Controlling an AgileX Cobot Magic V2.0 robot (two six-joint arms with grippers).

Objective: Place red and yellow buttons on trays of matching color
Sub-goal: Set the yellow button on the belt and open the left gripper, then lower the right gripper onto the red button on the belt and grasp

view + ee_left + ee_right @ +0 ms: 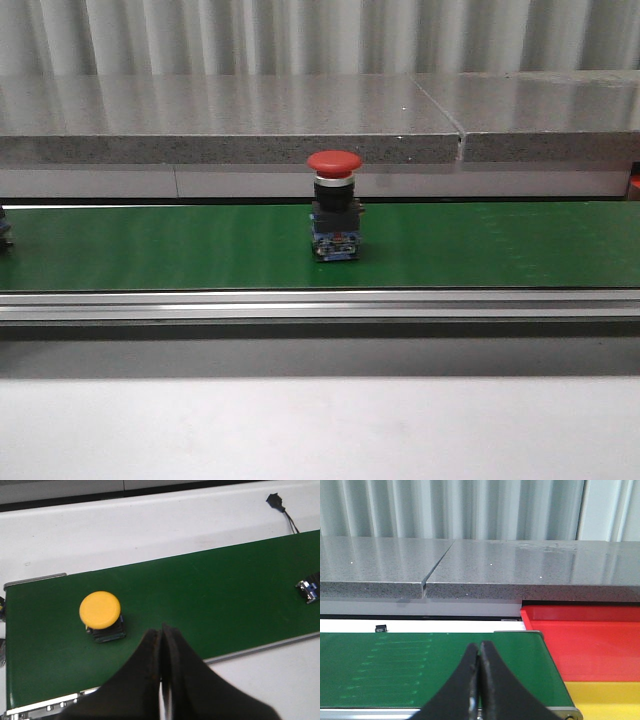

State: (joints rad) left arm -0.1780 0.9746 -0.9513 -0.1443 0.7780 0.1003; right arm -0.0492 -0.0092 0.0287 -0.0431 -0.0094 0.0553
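Left wrist view: left gripper (161, 630) jaws together above belt (210, 595) (yellow button (100, 611) beside); right gripper (480, 652) likewise.

the red button (334, 205) stood upright mid-way along the green belt (150, 245) — mushroom cap up. the yellow button (102, 614) sat upright on that belt too. the red tray (590, 640) adjoined the belt's end — the yellow tray (605, 699) beside it.

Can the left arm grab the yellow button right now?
Probably yes. The yellow button stands alone on the green belt near the left gripper, nothing between them, but its jaws are shut and must open.
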